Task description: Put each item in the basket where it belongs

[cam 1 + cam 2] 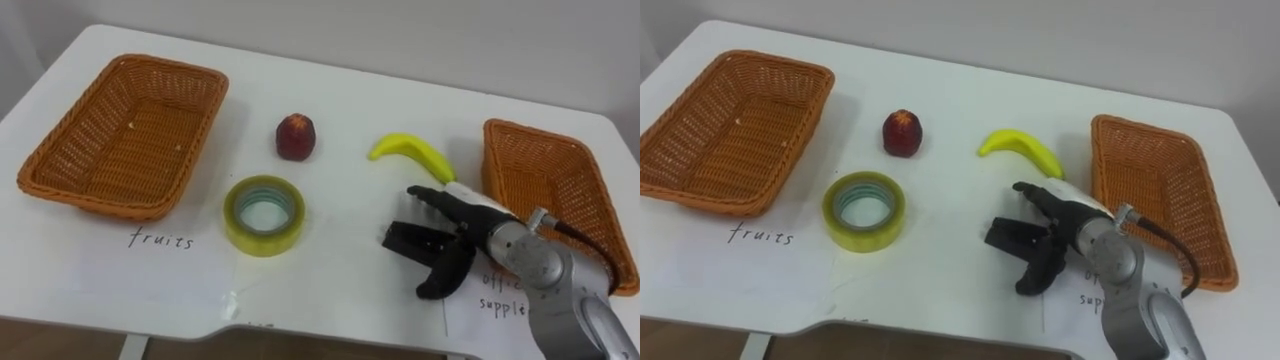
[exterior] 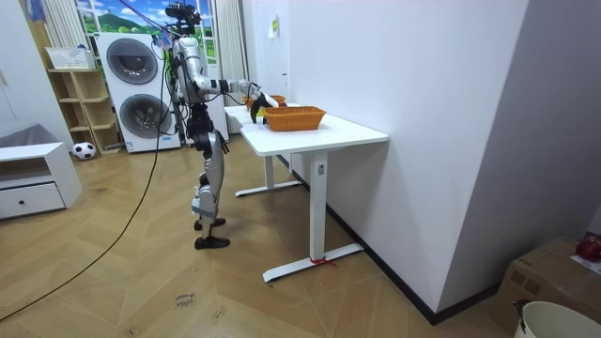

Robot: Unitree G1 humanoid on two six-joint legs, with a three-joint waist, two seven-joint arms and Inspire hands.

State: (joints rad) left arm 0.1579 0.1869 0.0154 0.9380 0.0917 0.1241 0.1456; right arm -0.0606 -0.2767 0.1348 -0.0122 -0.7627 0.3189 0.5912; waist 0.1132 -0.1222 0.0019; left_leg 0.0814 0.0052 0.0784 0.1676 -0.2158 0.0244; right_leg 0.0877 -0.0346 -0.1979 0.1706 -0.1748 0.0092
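On the white table (image 1: 340, 270), a black object (image 1: 408, 240) is straddled by the right hand (image 1: 472, 222); fingers are spread, not closed.

Two brown wicker baskets sit empty at opposite ends of the white counter (image 1: 340, 90), the left basket (image 1: 125, 135) angled a bit and the right basket (image 1: 550, 190) out by the edge. Between them there's a dark red fruit (image 1: 296, 137) standing upright, a yellow banana (image 1: 412, 152) lying curved near the right basket, and a yellowish roll of tape (image 1: 264, 214) lying flat. A small black item (image 1: 408, 240) sits below the banana, between the spread fingers and thumb of the right hand (image 1: 470, 225).
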